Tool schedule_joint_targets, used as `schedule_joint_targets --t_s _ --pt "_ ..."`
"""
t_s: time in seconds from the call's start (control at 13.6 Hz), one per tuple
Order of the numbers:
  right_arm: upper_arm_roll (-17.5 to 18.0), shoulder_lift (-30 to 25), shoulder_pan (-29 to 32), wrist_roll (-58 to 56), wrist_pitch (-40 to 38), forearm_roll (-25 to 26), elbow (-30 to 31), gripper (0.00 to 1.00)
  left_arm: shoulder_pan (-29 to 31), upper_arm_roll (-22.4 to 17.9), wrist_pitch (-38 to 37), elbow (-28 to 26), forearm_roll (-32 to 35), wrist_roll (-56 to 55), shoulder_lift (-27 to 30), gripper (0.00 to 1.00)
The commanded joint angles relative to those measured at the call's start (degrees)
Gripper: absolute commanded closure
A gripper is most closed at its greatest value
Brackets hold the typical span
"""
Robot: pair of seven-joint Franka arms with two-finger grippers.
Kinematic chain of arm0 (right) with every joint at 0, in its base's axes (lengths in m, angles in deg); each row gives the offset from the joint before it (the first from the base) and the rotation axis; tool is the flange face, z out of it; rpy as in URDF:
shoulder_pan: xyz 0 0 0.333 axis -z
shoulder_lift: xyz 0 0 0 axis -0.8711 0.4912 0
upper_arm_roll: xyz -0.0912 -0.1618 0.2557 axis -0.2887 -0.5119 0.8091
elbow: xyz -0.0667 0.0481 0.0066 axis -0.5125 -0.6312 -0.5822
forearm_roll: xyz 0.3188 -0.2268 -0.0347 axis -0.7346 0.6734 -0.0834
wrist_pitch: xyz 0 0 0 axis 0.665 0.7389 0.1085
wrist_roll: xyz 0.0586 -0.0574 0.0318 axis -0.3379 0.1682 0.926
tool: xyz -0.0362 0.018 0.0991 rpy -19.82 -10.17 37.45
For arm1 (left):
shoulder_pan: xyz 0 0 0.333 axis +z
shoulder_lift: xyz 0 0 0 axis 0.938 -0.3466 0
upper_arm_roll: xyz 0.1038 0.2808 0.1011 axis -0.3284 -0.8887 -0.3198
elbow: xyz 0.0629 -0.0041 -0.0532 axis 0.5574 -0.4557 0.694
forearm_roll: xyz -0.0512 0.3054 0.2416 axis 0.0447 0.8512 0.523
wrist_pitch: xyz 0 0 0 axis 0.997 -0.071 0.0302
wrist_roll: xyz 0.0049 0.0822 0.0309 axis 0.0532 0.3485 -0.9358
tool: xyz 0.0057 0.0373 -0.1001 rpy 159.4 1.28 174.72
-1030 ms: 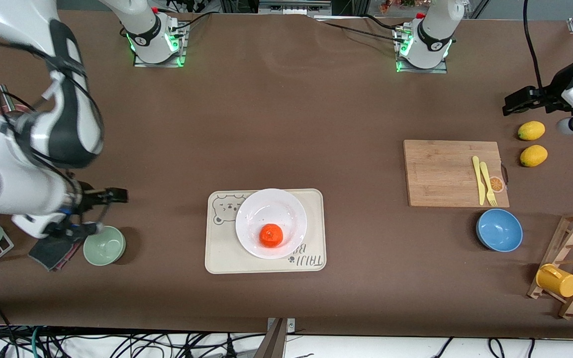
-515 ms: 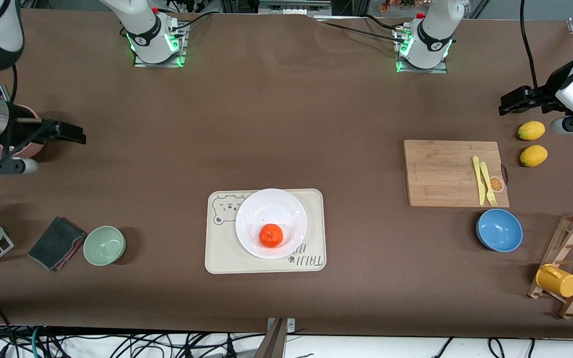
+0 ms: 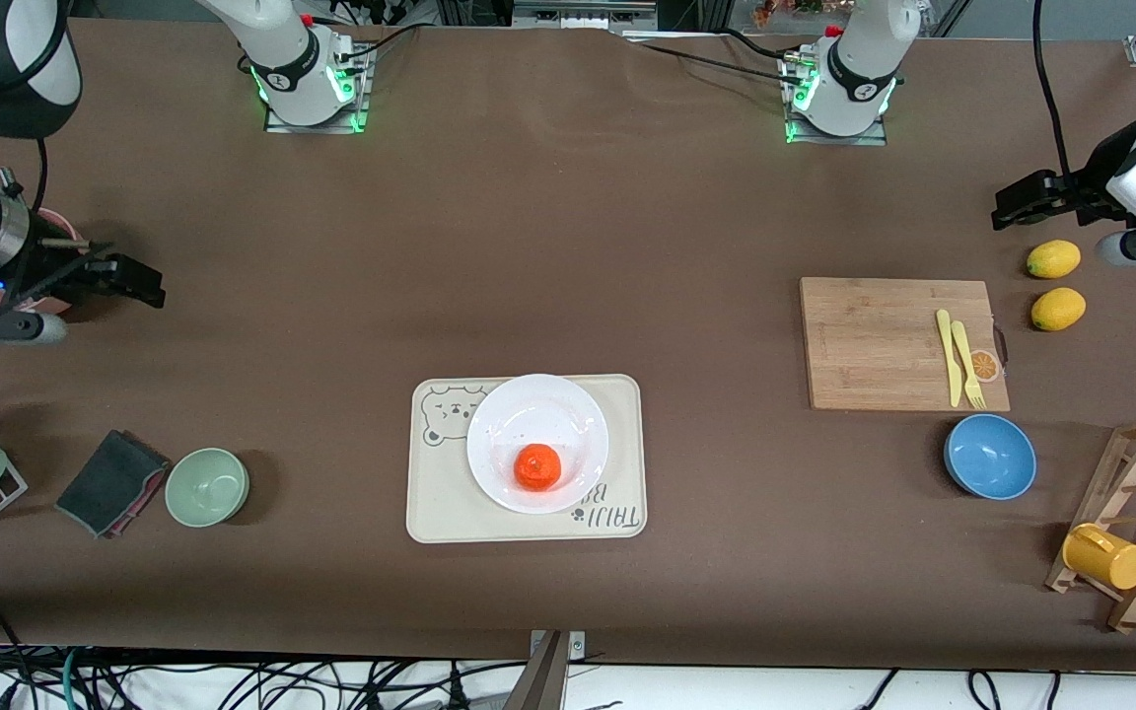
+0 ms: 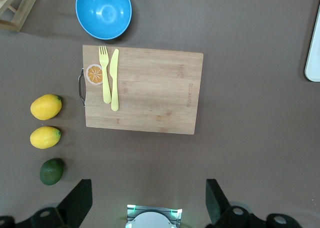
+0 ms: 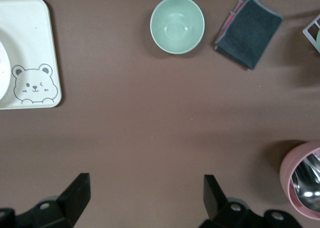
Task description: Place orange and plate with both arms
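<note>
The red-orange orange [image 3: 537,465] rests in the white plate [image 3: 532,411]. The plate stands on a beige bear tray [image 3: 435,503] in the middle of the table, near the front camera. My right gripper [image 3: 131,280] hovers over bare cloth at the right arm's end of the table, open, with nothing between its fingers [image 5: 75,194]. My left gripper [image 3: 1018,202] hangs over the table at the left arm's end, beside the lemons [image 3: 1053,259]; it is open and empty too [image 4: 148,194]. Both grippers are well away from the plate.
A cutting board [image 3: 884,340] carries a yellow knife and fork, with a blue bowl [image 3: 990,456] nearer the camera. A wooden rack with a yellow cup [image 3: 1105,556] stands at the left arm's end. A green bowl [image 3: 207,486], dark cloth [image 3: 112,482] and pink cup [image 5: 302,180] sit at the right arm's end.
My right arm has swung away from the green bowl to a spot farther from the camera by the pink cup. The left gripper barely shifted. Orange and plate have not moved.
</note>
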Motion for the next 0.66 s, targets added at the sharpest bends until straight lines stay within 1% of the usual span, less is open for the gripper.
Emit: schedule_joint_targets --t_s 0.0,0.07,0.15,0.22,0.37,0.59 --pt "5.0 -7.4 6.5 0.0 0.0 0.4 4.8 0.0 0.8 -0.1 -0.1 0.9 0.7 0.7 0.3 0.0" --pt "4.5 -8.9 6.6 0.2 0.4 0.2 4.9 0.0 1.4 -0.1 -0.2 1.0 0.6 0.9 0.6 0.0" --pt "4.7 -9.2 6.6 0.3 -0.8 0.2 4.6 0.0 1.4 -0.1 -0.4 1.0 0.3 0.8 1.0 0.0" --pt "4.7 -9.0 6.7 0.2 -3.3 0.5 3.8 0.0 2.1 -0.1 -0.4 1.0 0.2 0.8 1.3 0.0" --pt "4.5 -6.9 6.8 0.1 -8.4 0.2 0.9 0.0 3.1 -0.1 -0.4 1.0 -1.1 0.9 1.3 0.0" --pt "5.0 -6.5 6.5 0.4 -9.0 0.4 -0.1 0.0 3.3 -0.1 -0.3 1.0 -1.9 0.7 1.3 0.0"
